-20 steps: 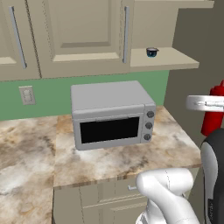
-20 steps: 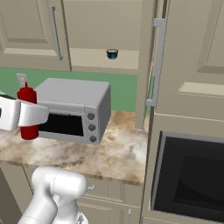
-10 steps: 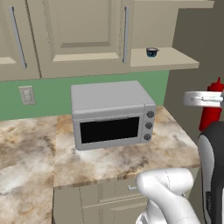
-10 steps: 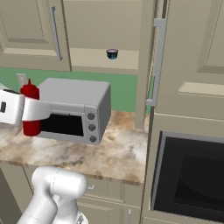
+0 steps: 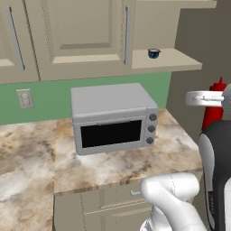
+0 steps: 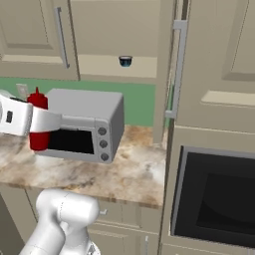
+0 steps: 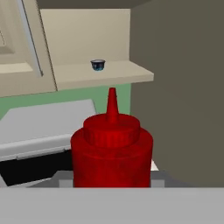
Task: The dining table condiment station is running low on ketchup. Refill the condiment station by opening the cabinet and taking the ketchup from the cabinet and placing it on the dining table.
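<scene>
The ketchup (image 7: pixel 111 151), a red squeeze bottle with a tapered nozzle, stands upright between my fingers, and my gripper (image 7: pixel 111 176) is shut on its body. In the left base view the ketchup (image 5: pixel 211 118) hangs at the right edge, off the counter's right end, with the gripper (image 5: pixel 207 98) across it. In the right base view the ketchup (image 6: pixel 38 140) floats in front of the toaster oven's left side, gripper (image 6: pixel 44 122) clamped round its middle. The cabinet (image 6: pixel 117 27) stands open, its door (image 6: pixel 172 69) swung out edge-on. The dining table is out of view.
A grey toaster oven sits on the marbled worktop (image 5: pixel 113 164). A small dark bowl (image 5: pixel 154 53) rests on the open cabinet's shelf. A built-in oven (image 6: pixel 216 199) fills the tall unit at right. Closed wall cabinets (image 5: pixel 81 31) hang at left.
The held ketchup has drifted a little, leftward and upward in the left base view and slightly rightward in the right base view. The grip is unchanged.
</scene>
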### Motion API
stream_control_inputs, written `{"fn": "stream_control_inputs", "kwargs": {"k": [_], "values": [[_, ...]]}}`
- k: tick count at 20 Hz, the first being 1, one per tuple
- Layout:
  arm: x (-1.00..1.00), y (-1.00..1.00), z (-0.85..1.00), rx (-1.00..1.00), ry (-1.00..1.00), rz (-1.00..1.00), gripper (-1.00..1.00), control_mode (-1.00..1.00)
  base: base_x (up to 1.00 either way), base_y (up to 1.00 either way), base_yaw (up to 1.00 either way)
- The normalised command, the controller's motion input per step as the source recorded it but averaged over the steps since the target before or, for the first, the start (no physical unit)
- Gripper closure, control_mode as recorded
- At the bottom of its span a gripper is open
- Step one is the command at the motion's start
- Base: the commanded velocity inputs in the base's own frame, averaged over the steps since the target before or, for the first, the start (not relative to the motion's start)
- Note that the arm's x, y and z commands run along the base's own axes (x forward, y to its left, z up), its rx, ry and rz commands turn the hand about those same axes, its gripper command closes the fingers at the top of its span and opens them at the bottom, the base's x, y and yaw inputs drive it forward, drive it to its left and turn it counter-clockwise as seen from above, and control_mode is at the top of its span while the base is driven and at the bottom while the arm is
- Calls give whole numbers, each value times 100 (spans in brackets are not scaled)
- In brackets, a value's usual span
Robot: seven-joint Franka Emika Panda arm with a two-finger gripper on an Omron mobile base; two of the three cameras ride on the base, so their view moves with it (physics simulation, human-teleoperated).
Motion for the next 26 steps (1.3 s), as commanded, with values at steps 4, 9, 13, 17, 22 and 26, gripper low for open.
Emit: {"fn": "stream_control_inputs", "kwargs": {"k": [4, 9, 13, 17, 22, 26], "values": [[0, 0, 0, 0, 0, 0, 100, 100, -87, 0, -16], [0, 0, 0, 0, 0, 0, 100, 100, -99, 0, -26], [0, 0, 0, 0, 0, 0, 100, 100, -69, -9, -43], [0, 0, 0, 0, 0, 0, 100, 100, -33, -24, -53], [0, 0, 0, 0, 0, 0, 100, 100, -9, -50, -60], [0, 0, 0, 0, 0, 0, 100, 100, 0, -71, -63]]}}
